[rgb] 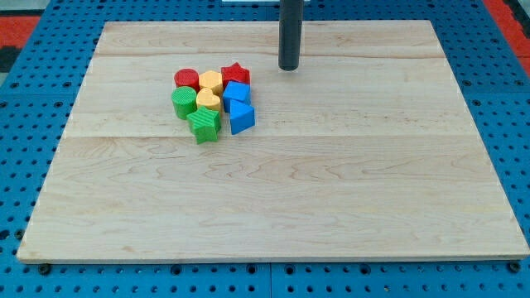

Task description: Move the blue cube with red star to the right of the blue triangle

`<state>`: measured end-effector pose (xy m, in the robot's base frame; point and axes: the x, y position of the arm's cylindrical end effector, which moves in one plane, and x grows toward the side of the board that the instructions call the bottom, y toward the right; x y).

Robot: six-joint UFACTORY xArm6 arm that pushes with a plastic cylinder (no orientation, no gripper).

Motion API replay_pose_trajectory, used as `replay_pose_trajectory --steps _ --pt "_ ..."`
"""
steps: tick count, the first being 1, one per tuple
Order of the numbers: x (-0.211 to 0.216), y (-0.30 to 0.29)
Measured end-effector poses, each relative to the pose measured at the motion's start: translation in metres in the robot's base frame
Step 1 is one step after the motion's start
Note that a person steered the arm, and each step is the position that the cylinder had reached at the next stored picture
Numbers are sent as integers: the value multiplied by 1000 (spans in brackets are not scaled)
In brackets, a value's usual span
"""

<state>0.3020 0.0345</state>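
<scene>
My tip [288,68] bare, holding nothing; red star [236,74], blue cube [237,92] just left-below; blue triangle [241,118] beneath.

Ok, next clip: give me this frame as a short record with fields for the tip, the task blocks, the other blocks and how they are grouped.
tip: my tip is on the board, toward the view's top right of the cluster, touching no block
red star: at the cluster's top right corner
blue cube: just below the red star
blue triangle: just below the blue cube
other blocks: red cylinder, yellow hexagon, yellow heart, green cylinder, green star
grouping: all eight packed together left of the board's centre
</scene>
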Motion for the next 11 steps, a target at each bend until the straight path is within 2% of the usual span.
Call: replay_pose_trajectory --steps 4,5,6,9,11 --pt "-7 -5" --pt "-9 -69" --pt "-13 -93" --pt "57 -90" --pt "129 -46"
